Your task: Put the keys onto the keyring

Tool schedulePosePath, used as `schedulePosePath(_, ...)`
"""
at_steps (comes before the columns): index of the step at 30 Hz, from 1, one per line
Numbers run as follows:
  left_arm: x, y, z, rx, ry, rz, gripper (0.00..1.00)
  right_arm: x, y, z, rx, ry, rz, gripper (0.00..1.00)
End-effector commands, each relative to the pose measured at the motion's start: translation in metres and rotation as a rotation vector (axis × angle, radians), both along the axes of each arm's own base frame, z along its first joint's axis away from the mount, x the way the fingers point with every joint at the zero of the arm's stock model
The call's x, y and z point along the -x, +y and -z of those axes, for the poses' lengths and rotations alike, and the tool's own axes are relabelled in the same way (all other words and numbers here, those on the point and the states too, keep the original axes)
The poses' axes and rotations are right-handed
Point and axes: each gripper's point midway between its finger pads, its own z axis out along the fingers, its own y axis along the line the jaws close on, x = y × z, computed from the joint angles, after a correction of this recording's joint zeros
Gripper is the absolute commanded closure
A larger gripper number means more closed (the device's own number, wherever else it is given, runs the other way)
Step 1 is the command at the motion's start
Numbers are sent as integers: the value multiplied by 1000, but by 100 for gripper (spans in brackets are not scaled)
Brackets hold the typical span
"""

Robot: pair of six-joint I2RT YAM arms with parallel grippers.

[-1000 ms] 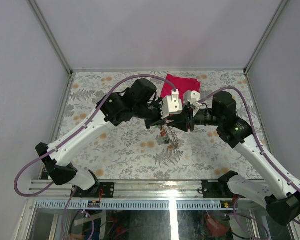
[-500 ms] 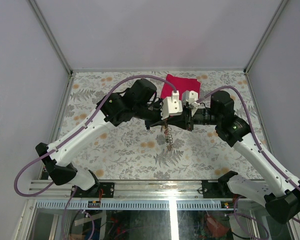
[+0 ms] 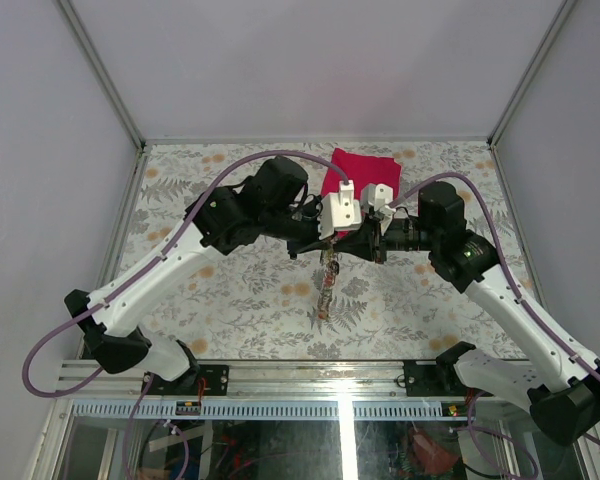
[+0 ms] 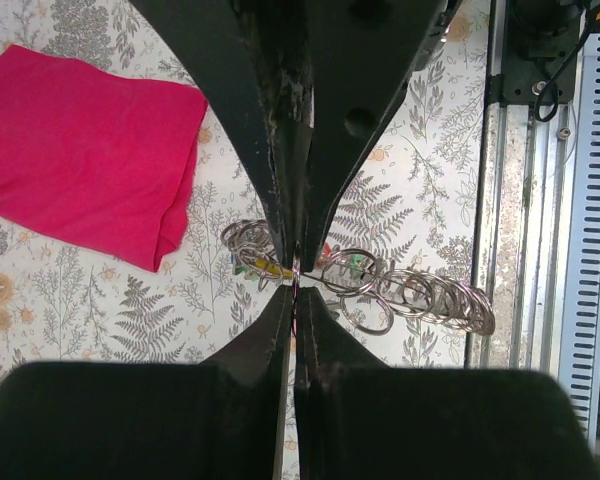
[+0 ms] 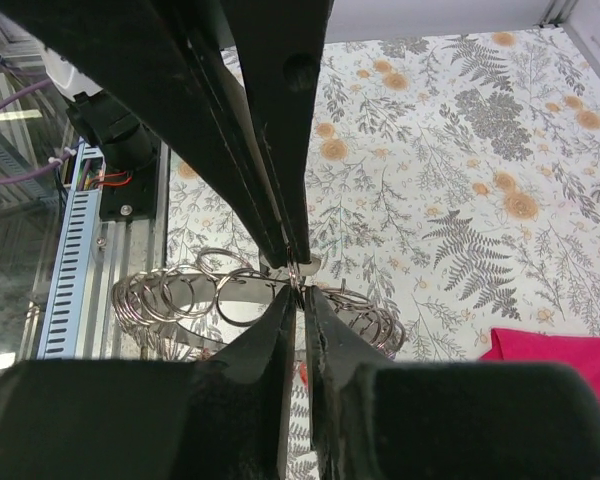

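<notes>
The keyring (image 5: 242,290) was held up at mid-table, where the two arms met tip to tip. We found the left gripper (image 4: 295,272) pressed fully together on a thin edge of the metal. The right gripper (image 5: 298,282) came in from the opposite side, its fingers nearly together and seemingly nipping the same spot. Neither arm was the nearer; both were on the ring.

A string of small wire rings (image 4: 450,300) ran crosswise to both pairs of fingers, to either side of the pinch. The keys (image 4: 360,262) showed among them as green and red heads just beside the left fingertips. From overhead the bundle trailed from the fingertips toward the near edge of the table (image 3: 230,300). We could not tell whether its lower end touched. The red cloth (image 4: 80,150) lay well apart.

We judged the coming move to turn on prising the band open along that crosswise line.
</notes>
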Motion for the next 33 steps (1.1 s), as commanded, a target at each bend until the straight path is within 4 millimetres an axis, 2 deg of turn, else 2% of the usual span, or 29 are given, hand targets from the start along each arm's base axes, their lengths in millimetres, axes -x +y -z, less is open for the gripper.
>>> schedulePosePath(1,5,-8,-46,138,-80,37,100,-2,4,-10,-23,-31,-16,91)
schedulePosePath(3,5,-8,-45,136,-76,37,100,-1,4,-13,-39,-36,-14,89)
schedulePosePath(5,5,-9,-44,133,-74,37,100,0,5,-18,-58,-49,-14,78)
schedulePosePath(7,5,-8,-44,134,-74,36,100,1,4,-21,-73,-55,-15,75)
schedulePosePath(23,4,-10,-43,129,-72,42,100,7,5,-33,-97,-67,-46,74)
schedulePosePath(24,5,-10,-43,130,-72,43,100,7,6,-32,-96,-66,-46,76)
schedulePosePath(25,5,-10,-44,132,-73,43,100,7,6,-31,-95,-62,-47,89)
schedulePosePath(28,4,-10,-41,125,-69,39,100,7,6,-34,-99,-69,-45,99)
schedulePosePath(30,3,-9,-41,124,-70,34,100,7,4,-37,-105,-83,-36,100)
schedulePosePath(33,4,-9,-44,146,-76,23,91,9,1,-42,-113,-110,-26,100)
